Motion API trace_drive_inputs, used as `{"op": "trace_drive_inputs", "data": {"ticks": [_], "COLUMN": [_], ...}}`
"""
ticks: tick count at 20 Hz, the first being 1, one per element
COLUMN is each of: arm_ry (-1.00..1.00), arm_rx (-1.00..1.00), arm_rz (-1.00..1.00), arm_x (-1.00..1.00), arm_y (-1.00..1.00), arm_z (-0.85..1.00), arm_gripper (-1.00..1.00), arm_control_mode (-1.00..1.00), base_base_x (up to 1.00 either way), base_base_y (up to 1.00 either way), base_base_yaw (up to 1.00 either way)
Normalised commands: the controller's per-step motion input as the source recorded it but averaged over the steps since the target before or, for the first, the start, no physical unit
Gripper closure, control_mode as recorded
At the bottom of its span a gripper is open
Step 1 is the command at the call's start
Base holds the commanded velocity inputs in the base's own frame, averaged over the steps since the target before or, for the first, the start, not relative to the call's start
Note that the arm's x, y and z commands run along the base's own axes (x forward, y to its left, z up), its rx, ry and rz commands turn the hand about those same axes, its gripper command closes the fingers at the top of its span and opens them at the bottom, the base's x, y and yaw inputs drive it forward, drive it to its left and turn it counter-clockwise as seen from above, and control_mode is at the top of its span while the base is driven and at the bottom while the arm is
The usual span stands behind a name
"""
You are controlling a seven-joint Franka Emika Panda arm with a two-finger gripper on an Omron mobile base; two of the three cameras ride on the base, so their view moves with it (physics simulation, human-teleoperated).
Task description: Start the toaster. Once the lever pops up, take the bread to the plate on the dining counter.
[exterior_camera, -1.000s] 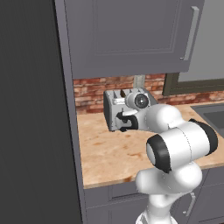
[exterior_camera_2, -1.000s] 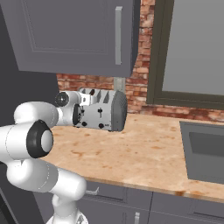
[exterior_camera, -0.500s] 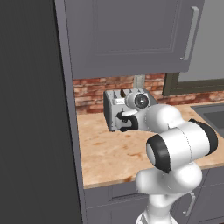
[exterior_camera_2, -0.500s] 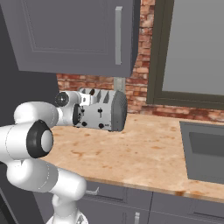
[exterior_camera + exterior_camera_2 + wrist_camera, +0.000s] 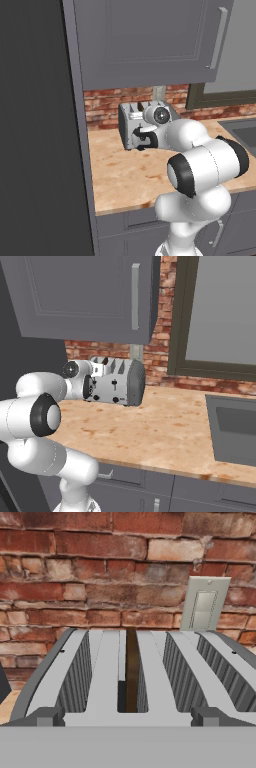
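With jaws spread wide and holding nothing, the gripper (image 5: 136, 139) hovers at the toaster's (image 5: 117, 382) front, the bread (image 5: 131, 669) sunk in a middle slot at 12 o'clock in the hand view, its long axis running straight away toward the brick wall (image 5: 100, 567).

In the left base view, the robot's hand covers the front of the toaster (image 5: 131, 120), hiding its levers and knobs. In the right base view, the wrist masks the left end of the toaster (image 5: 119, 383), and the controls on its face are too small to read. In the hand view, the bread (image 5: 132, 669) sits deep in a slot, seen edge-on as a dark strip; the toaster (image 5: 105, 677) is cut off along the lower edge.
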Motion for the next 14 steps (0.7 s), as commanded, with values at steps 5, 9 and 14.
{"op": "trace_drive_inputs", "data": {"ticks": [5,9,14], "arm_ry": [0.00,0.00,0.00], "arm_rx": [0.00,0.00,0.00], "arm_rz": [0.00,0.00,0.00], "arm_x": [0.00,0.00,0.00], "arm_y": [0.00,0.00,0.00], "arm_z": [0.00,0.00,0.00], "arm_gripper": [-1.00,-1.00,-1.00], "arm_control_mode": [-1.00,-1.00,-1.00], "base_base_x": [0.00,0.00,0.00], "base_base_y": [0.00,0.00,0.00], "base_base_yaw": [0.00,0.00,0.00]}}
